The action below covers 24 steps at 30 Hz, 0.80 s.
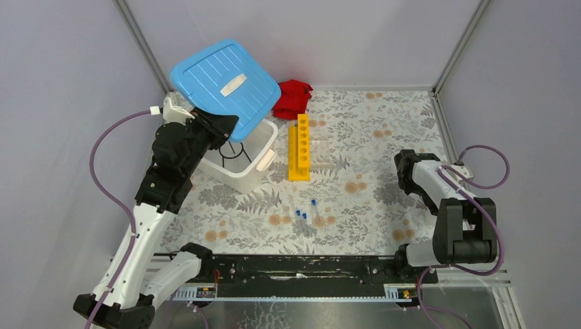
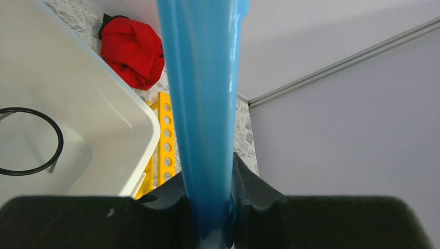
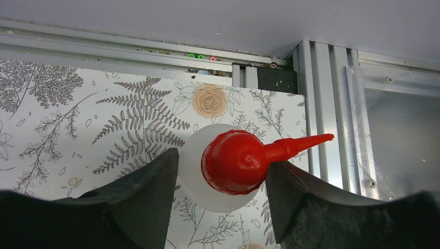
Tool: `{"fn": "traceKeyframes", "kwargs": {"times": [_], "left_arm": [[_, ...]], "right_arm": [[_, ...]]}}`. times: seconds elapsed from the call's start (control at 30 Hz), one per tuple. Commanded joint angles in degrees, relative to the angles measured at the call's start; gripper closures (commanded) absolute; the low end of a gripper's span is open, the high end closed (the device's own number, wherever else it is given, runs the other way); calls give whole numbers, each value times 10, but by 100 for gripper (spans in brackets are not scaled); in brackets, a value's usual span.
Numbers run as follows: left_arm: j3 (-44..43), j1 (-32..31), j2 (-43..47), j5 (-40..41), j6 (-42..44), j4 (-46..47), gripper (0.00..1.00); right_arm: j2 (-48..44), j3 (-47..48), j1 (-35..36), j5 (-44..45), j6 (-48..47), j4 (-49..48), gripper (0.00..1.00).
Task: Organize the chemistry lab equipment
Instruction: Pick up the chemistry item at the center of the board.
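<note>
Fingers [image 2: 254, 191] of the left tool [image 2: 210, 188] are clamped on one edge of the blue lid [image 1: 219, 75], which it holds lifted and tilted above the white tub [image 1: 259, 169]. The tub sits open beneath and beside this tool, with the black wire ring stand [image 2: 60, 139] inside it. Just past the tub's rim, on the side away from the tool, lies the yellow rack [image 1: 299, 151]; a red cloth [image 1: 292, 97] is bunched farther beyond.

Three small blue-capped tubes [image 1: 301, 214] lie on the worktop [image 1: 370, 137] between the two tools, well apart from both.

The right tool [image 3: 223, 174] has its fingers spread on either side of a white bottle with a red nozzle cap [image 3: 236, 161]. I cannot tell whether they press on the bottle or merely flank it.
</note>
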<state>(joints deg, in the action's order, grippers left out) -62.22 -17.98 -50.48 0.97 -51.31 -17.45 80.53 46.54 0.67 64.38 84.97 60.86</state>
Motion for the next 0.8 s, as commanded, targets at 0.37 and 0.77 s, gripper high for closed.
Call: {"fn": "traceKeyframes", "kwargs": {"times": [0.37, 0.77], "left_arm": [[6, -6, 19, 16, 15, 70, 100], [8, -11, 23, 34, 17, 67, 100]], "right_arm": [[-16, 21, -3, 13, 6, 25, 76], [-117, 14, 46, -31, -228, -135, 88]]}}
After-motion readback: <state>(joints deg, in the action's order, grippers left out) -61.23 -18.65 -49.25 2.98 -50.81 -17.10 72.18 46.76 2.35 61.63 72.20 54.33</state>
